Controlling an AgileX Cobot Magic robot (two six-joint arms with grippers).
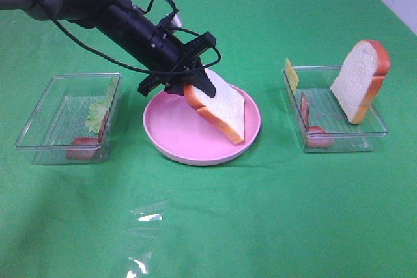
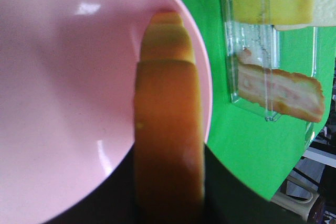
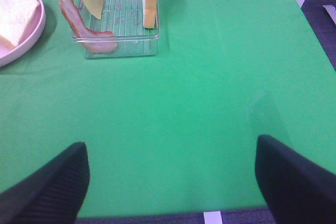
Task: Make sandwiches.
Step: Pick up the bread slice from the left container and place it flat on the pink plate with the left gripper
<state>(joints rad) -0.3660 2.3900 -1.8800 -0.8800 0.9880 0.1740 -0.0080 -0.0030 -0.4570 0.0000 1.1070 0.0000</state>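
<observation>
No sandwich exists yet: its 1st layer, a bread slice [image 1: 221, 105], hangs tilted over the pink plate [image 1: 171, 150], with its lower corner down at the plate's near right side, seemingly touching it, and its upper end raised. The left gripper [image 1: 195, 86] is clamped narrowly on that upper end, with its jaws pressing the 2 flat faces. This is why the left wrist view looks straight down the orange-brown crust [image 2: 168, 145] at the plate below. Held by one end, the slice can probably pivot on its low corner and be laid flat as a base, so I judge this to be the placing step, early in the task. The fillings wait on either side, within each arm's reach. The left tray [image 1: 31, 136] holds pale lettuce [image 1: 99, 112] and a reddish bacon piece [image 1: 81, 148]. The right tray [image 1: 380, 133] holds a second bread slice [image 1: 358, 83] propped nearly upright against its far wall, a yellow cheese slice [image 1: 290, 74] leaning at its inner edge, and bacon strips [image 1: 316, 136]. Standing or leaning pieces leave an edge free to pinch, which likely explains that arrangement. The right gripper [image 3: 170, 179] hangs wide apart and empty above the bare green cloth [image 3: 210, 103], well away from its tray, apparently parked out of the way.
</observation>
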